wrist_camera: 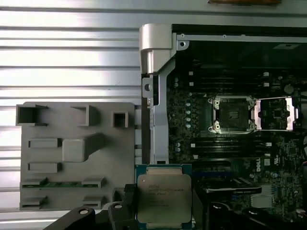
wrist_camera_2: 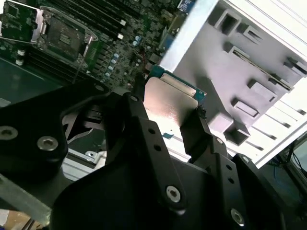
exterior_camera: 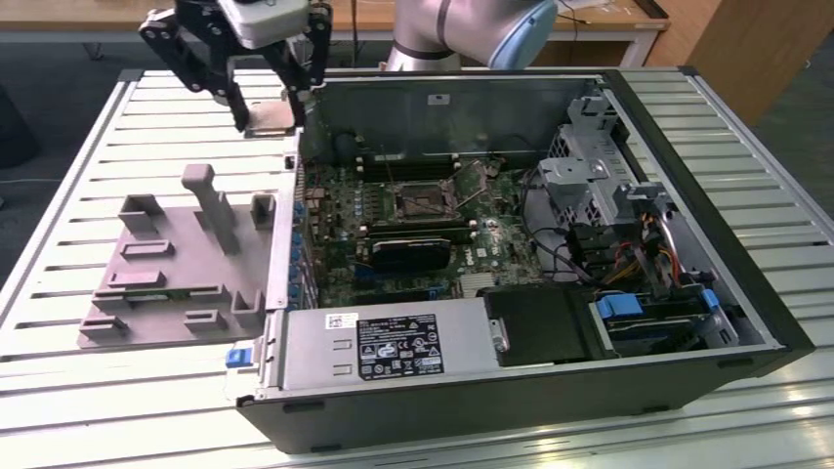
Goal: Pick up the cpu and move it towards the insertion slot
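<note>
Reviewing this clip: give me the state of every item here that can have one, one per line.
Black gripper: shut on the cpu, raised beside the case.
Square silver-topped cpu: gripped, lifted, not yet over the socket.
Square silver-framed insertion slot: empty, retention frame swung open.
Black computer case: side panel off, lying flat.

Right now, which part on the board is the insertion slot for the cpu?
Inside the open black computer case, look at the green motherboard. The insertion slot is the square dark socket with a silver metal frame; its neighbours, the memory slots, are long and narrow.
</note>
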